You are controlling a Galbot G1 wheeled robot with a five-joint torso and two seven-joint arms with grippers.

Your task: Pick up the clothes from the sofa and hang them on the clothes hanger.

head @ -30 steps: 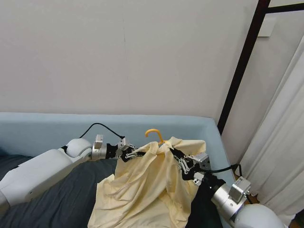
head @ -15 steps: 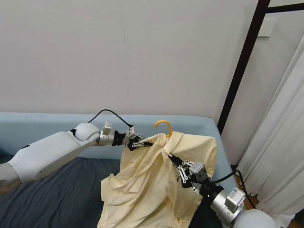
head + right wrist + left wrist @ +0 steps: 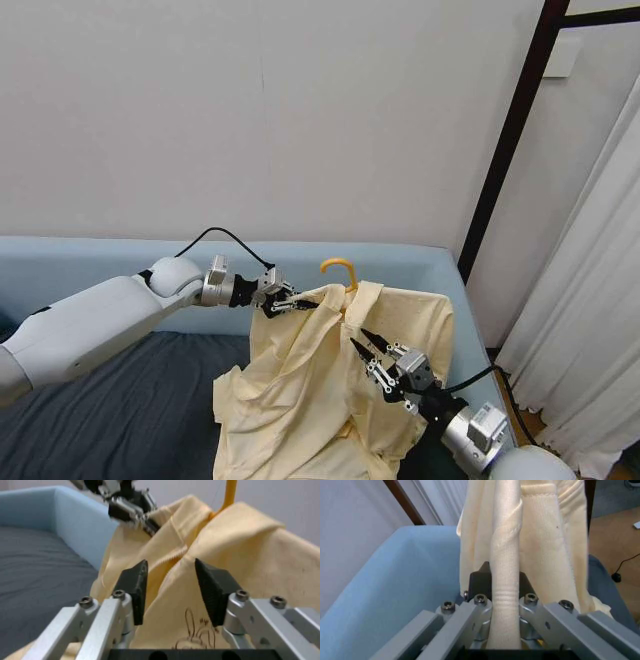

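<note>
left pincer [image 3: 285,302] is clamped on a rolled fold at the yellow shirt [image 3: 310,400] shoulder, holding it up over the sofa [image 3: 100,265]. right pincer [image 3: 362,342] is partly open near the shirt front, gripping nothing.

Suggest: close right on the opposite shoulder by the collar so the load lifts level and the orange hanger hook [image 3: 340,268] stays seated.

Hook points up. Shirt's long axis hangs roughly vertical, hem low over the seat.

**Left arm** [image 3: 90,325]: reaches from the lower left toward the centre, sloping upward, with the wrist section about level. **Left pincer** [image 3: 297,301]: points to the robot's right, with its jaws clamped on a fold of the shirt [image 3: 300,400]. **Right arm** [image 3: 470,435]: rises from the lower right corner. **Right pincer** [image 3: 366,351]: points up and toward the robot's left, with its two fingers [image 3: 134,588] spread apart.
</note>
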